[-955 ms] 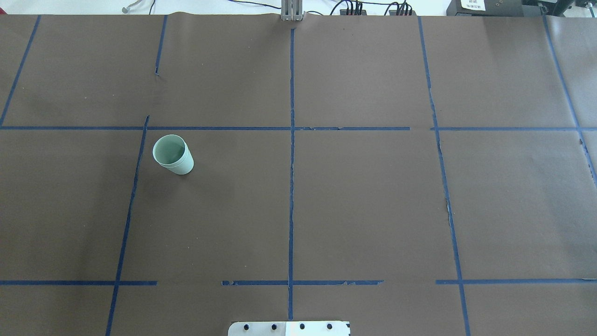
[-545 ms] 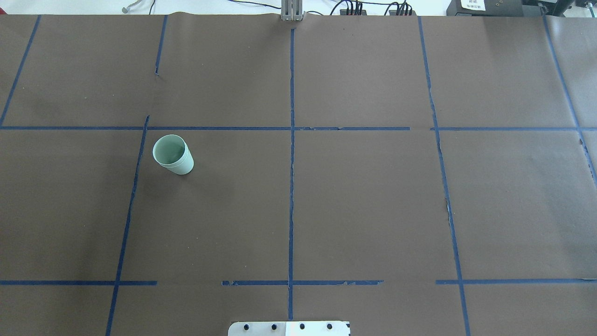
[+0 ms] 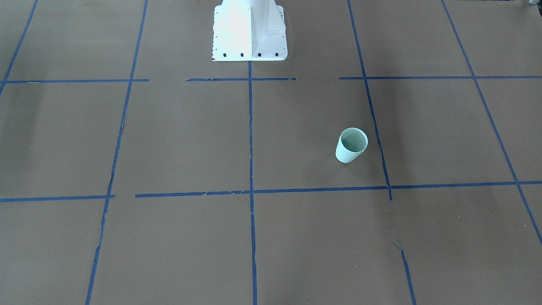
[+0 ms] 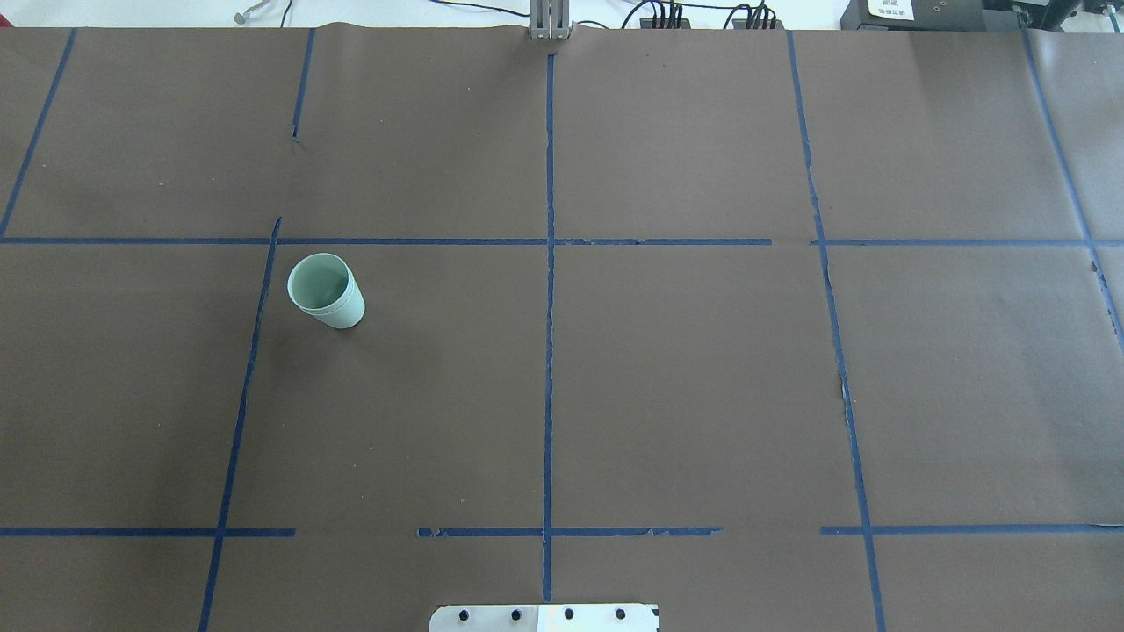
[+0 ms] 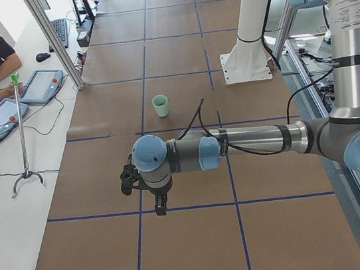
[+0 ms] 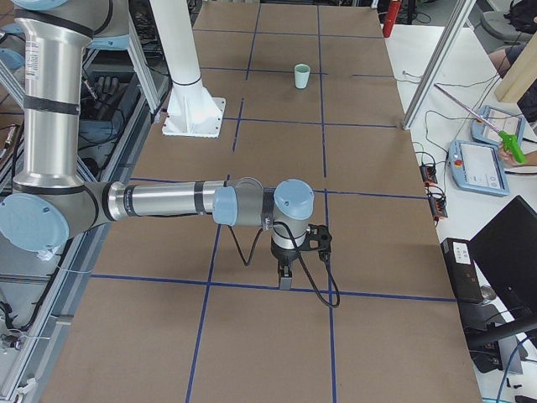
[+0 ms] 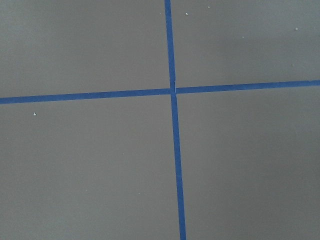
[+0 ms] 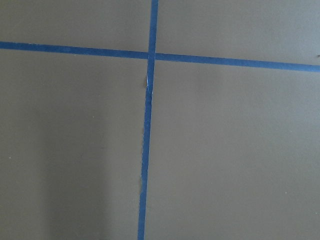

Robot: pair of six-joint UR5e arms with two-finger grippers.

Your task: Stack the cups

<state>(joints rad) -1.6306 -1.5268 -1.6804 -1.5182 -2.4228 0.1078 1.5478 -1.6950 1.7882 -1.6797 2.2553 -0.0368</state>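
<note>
1. The cups (image 4: 326, 292) are standing upright on the table (image 4: 702, 377), in the robot's left half, just beside a blue tape line (image 4: 263, 290). A doubled rim is showing, so I'm reading them as one nested inside the other.
2. The left gripper (image 5: 160, 208) is hanging fingers-down over a tape crossing, well apart from the cups. Only a side camera is catching it, so I cannot tell whether its fingers are spread or closed.
3. The right gripper (image 6: 285, 279) is hanging the same way on the robot's right side, and I cannot tell its finger state either. Both wrist cameras are showing only brown paper and tape.
4. Handling guess: the cups are looking light, thin-walled, smooth and a bit slippery, so they're likely tipping easily. I'd be pinching gently across the wall just under the rim.
5. The stacking is looking done.
</note>
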